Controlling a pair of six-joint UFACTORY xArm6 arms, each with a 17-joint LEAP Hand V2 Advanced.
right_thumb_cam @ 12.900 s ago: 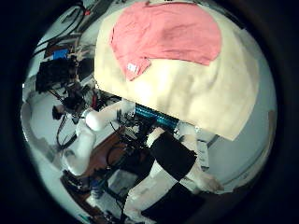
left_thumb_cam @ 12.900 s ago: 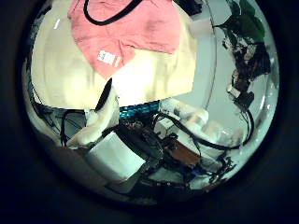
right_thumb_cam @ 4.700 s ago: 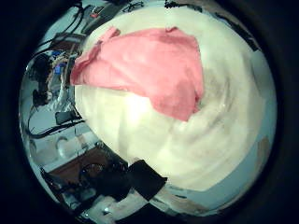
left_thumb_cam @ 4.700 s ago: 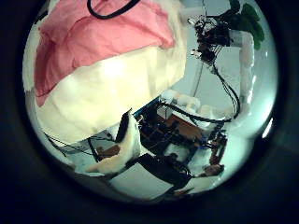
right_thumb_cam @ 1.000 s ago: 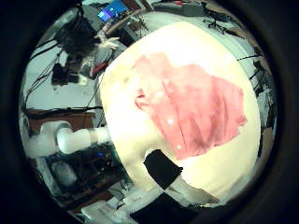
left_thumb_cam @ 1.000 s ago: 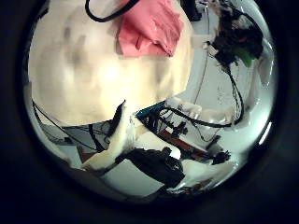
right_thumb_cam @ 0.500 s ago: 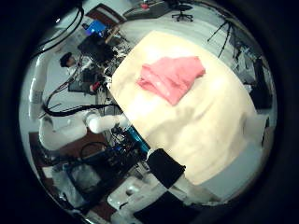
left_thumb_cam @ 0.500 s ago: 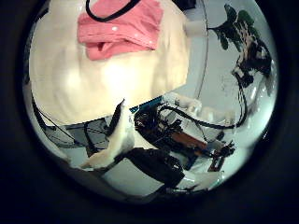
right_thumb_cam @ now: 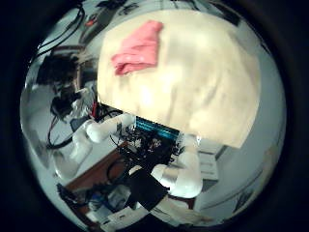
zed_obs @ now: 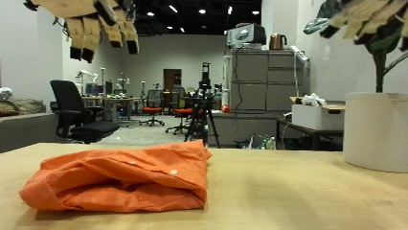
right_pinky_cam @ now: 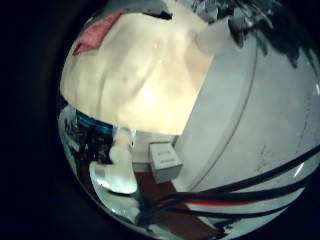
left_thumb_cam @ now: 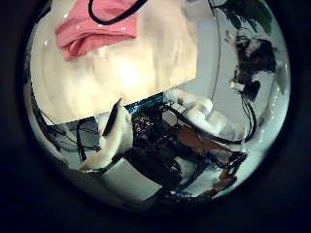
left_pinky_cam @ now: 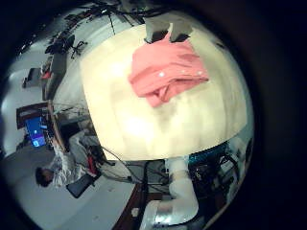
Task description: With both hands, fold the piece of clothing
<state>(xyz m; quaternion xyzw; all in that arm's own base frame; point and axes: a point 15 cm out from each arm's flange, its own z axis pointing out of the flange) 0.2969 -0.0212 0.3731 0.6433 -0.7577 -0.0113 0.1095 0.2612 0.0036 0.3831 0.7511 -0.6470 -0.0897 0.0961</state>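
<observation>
An orange garment (zed_obs: pixel 122 177) lies folded in a loose bundle on the tan table (zed_obs: pixel 319 201). My left hand (zed_obs: pixel 89 24) hangs high above it with relaxed fingers and holds nothing. My right hand (zed_obs: pixel 370 17) is also high, off to the side, with fingers spread and empty. The garment shows in the left little finger side palm view (left_pinky_cam: pixel 165 69), at the table's edge in the left thumb side palm view (left_thumb_cam: pixel 92 31), far off in the right little finger side palm view (right_pinky_cam: pixel 97 33) and small in the right thumb side palm view (right_thumb_cam: pixel 135 48).
A white cylindrical container (zed_obs: pixel 376 129) stands on the table near my right hand, also in the right little finger side palm view (right_pinky_cam: pixel 215 38). Office chairs and grey cabinets (zed_obs: pixel 261 91) stand in the room behind.
The garment, spread flat earlier, now lies folded in a bundle. It looks smaller in the right thumb side view.
</observation>
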